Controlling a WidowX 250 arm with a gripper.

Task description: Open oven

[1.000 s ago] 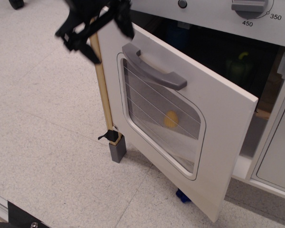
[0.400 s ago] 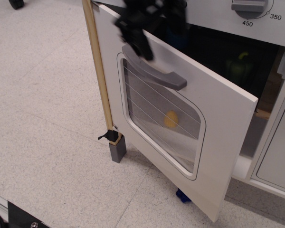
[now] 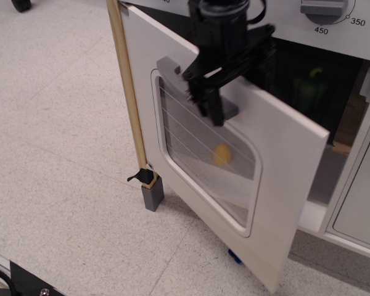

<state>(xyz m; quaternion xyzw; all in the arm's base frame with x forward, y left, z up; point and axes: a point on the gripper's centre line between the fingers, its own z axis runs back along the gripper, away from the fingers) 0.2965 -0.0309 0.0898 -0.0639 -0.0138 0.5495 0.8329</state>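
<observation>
White-grey panels make up the oven [image 3: 333,185], which fills the upper right of the view, its big door [image 3: 277,160] swung partly outward toward the near left, so the dark cavity [image 3: 320,74] behind shows along the door's top and right edge. The door's long axis runs diagonally from far left down to near right, and its outer face points to the near left. A rounded window [image 3: 203,154] crossed by thin wires sits in the door, with a yellow object [image 3: 221,155] seen through it, and a grey bar handle [image 3: 170,66] lies just above the window, largely covered. The black tool [image 3: 222,80] hangs over that handle at the door's upper edge; its fingers are spread, not clamped on the bar. A temperature dial [image 3: 324,8] sits on the strip above. A green object [image 3: 311,89] rests inside the cavity. A wooden strip [image 3: 128,98] lines the door's left edge, ending at a grey block [image 3: 152,195] on the speckled pale floor [image 3: 55,160].
</observation>
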